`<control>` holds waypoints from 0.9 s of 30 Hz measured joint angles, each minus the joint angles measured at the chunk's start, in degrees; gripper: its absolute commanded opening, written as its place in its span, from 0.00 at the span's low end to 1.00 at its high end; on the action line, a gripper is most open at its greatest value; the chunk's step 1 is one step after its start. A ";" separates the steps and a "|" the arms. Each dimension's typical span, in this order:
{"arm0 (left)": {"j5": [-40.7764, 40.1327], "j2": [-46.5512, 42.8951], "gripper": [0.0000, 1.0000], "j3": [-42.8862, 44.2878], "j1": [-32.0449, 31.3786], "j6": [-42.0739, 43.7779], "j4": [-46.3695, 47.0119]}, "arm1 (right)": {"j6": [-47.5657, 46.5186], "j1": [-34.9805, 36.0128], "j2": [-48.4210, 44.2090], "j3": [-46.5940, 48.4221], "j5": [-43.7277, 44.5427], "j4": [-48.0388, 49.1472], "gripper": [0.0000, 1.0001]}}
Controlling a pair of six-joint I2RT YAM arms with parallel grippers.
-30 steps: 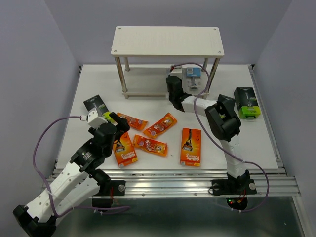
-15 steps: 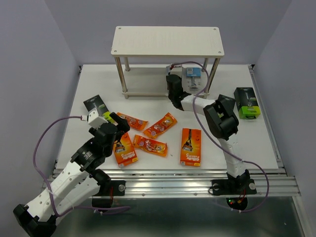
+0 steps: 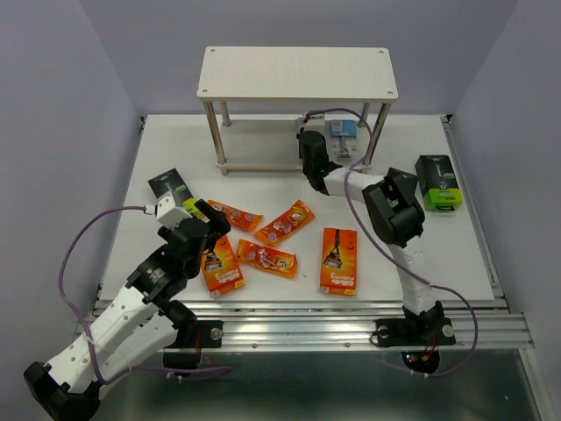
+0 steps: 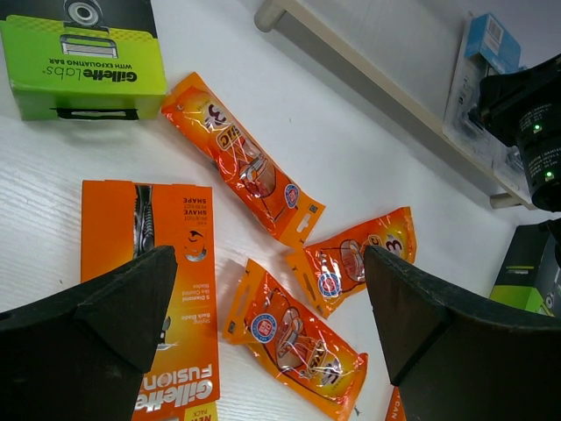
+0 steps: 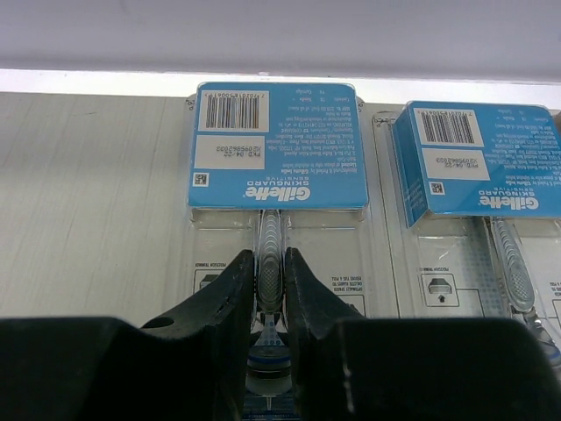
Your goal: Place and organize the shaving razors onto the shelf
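The shelf [image 3: 298,73] stands at the back of the table. My right gripper [image 5: 269,272] reaches under its top board and is shut on the razor handle of a clear-blue blister pack [image 5: 276,145] lying on the lower board [image 5: 88,193]. A second blister pack [image 5: 478,162] lies just right of it and also shows in the top view [image 3: 340,132]. My left gripper [image 4: 272,298] is open above an orange foil packet [image 4: 298,338], touching nothing. An orange box [image 4: 171,289] lies under its left finger.
Two more foil packets [image 3: 235,215] [image 3: 285,222] and a second orange box [image 3: 338,260] lie on the table's middle. A black-and-lime box [image 3: 171,189] lies at the left, another [image 3: 438,181] at the right. Shelf legs [image 3: 215,139] flank the right arm.
My right gripper has pushed slightly farther in under the shelf with the blister pack. The left arm has not moved.
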 measured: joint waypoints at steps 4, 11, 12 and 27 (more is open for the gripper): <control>0.00 0.04 0.99 0.00 0.00 0.00 -0.02 | -0.22 -0.02 0.13 0.00 -0.20 0.22 0.16; -0.04 0.07 0.99 0.00 0.00 0.00 -0.02 | -0.22 -0.31 0.20 0.00 -0.39 0.24 0.20; -0.07 0.07 0.99 0.00 0.00 -0.02 -0.02 | -0.22 -0.31 0.20 0.00 -0.39 0.24 0.21; -0.35 0.85 0.99 0.00 0.00 -0.02 -0.02 | -0.04 -0.70 0.28 0.00 -1.07 -0.07 0.45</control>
